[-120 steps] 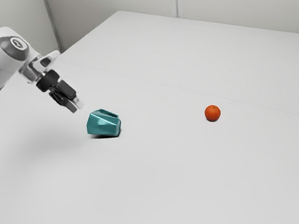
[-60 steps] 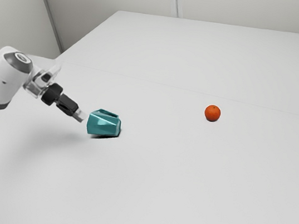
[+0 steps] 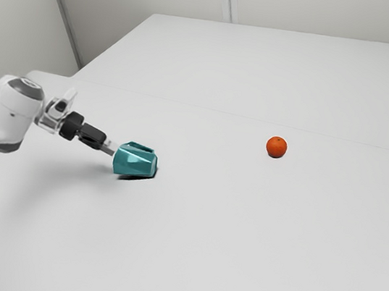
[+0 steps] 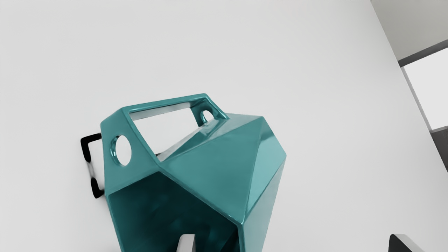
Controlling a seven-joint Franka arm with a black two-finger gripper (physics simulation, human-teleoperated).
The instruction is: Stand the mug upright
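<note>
In the exterior view my gripper (image 3: 111, 149) is low over the table, its tips right at the near end of the teal faceted mug (image 3: 135, 161), which lies on its side. In the wrist view the mug (image 4: 213, 168) shows its dark open mouth facing my hand and its handle off to one side. My gripper (image 4: 292, 243) is open: one fingertip overlaps the mouth, the other stands outside beyond the mug's wall. Whether the first tip is inside the mouth or only in front of it, I cannot tell.
An orange fruit (image 3: 276, 147) rests on the white table (image 3: 238, 247), farther toward the exterior view's right than the mug. The table's far edge borders a pale wall.
My hand has come down and toward the exterior view's right, from above and beside the mug to its near end, tilting flatter. The mug and orange fruit have not moved.
</note>
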